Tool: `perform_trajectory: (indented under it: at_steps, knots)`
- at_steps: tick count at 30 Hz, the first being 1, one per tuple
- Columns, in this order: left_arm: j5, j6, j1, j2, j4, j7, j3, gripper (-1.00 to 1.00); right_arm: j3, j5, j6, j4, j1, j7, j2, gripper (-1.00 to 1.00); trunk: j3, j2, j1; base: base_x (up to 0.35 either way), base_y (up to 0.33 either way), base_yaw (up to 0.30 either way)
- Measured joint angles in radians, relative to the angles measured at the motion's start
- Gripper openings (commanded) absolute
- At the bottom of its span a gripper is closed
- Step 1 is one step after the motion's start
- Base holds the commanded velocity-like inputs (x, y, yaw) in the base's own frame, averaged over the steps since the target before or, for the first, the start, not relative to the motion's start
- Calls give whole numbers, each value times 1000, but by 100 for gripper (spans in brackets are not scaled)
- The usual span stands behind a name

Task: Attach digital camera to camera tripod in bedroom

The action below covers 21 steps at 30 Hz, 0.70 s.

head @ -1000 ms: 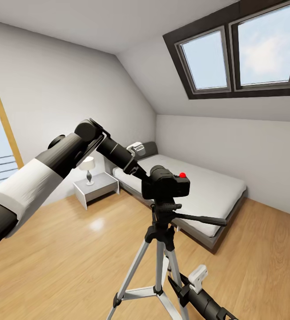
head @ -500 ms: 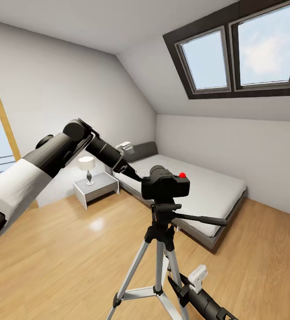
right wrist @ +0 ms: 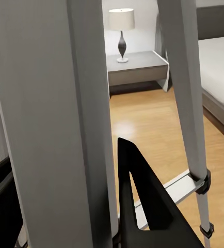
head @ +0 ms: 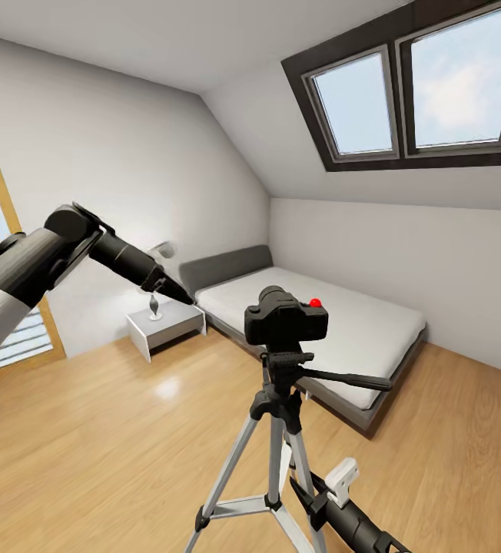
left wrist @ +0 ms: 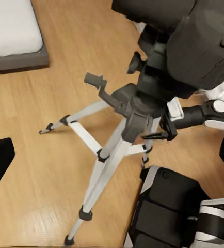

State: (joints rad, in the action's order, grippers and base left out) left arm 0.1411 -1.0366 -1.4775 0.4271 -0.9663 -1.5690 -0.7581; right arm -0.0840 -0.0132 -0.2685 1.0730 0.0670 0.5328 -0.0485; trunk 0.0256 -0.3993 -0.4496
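**One camera mounted, one arm pulling clear**

One small matte black boxy digital camera with a red button on top [head: 286,316] is sitting on the black pan head of the tall silver-legged camera tripod [head: 277,438], which is standing on the light wood floor [head: 112,445] of the white-walled attic bedroom, in front of the low grey bed [head: 343,322]. The left arm is swinging away toward the white nightstand [head: 166,326]: a second ago its wrist was right at the camera body, half a second ago it was already parting from it, and now the left gripper [head: 175,293] is hanging well apart from the camera, in front of the nightstand lamp. Whether its fingers are spread or closed is not clear from the head view, and the left wrist view, looking back down over the tripod's spread legs [left wrist: 99,160], is showing only dark edges at the frame borders. The camera is keeping its place on the head with nothing holding it, which suggests the attachment is done and the arm is simply withdrawing. The right gripper [head: 341,478] is staying low beside the tripod legs; the right wrist view is showing a dark finger [right wrist: 143,206] close against a silver leg [right wrist: 65,119], but its grip state cannot be told.
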Motion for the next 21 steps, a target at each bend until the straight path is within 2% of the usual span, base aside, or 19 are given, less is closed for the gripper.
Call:
perform_trajectory:
  at_steps: [1,2,5,6,8,10,11,14,17,18,21]
  knots:
    - [0,0,0,24,0,0,5,100,0,0,0,0,0,0,0,-100,0,0,0,0,0,0]
    - [0,0,0,59,3,0,15,100,0,-1,0,-1,0,0,0,-100,0,0,0,0,0,0]
    - [2,0,0,96,11,0,28,100,-1,-2,0,-1,0,0,0,-100,0,0,0,0,0,0]
    - [2,0,0,117,28,0,33,100,0,-1,-1,-1,0,0,0,-100,0,0,0,0,0,0]
    - [1,0,0,140,78,0,39,100,0,-1,-1,-1,0,0,0,-100,0,0,0,0,0,0]
    - [2,0,0,147,129,0,42,100,0,-1,-1,-1,0,0,0,-100,0,0,0,0,0,0]
    - [0,0,0,151,184,-1,43,100,0,0,-1,-1,0,0,0,-100,0,0,0,0,0,0]
    - [-2,0,1,135,315,-1,47,100,0,-1,-1,-1,0,0,0,-100,0,0,0,0,0,0]
    - [-2,0,1,105,417,-1,48,100,-1,-3,-1,-2,0,0,0,-100,0,0,0,0,0,0]
    - [-2,0,1,85,485,22,48,100,-1,-4,-1,-2,0,0,0,-100,0,0,0,0,0,0]
    - [-2,0,1,52,592,92,48,100,-1,-6,-1,-2,0,-1,0,-100,0,0,0,0,0,0]
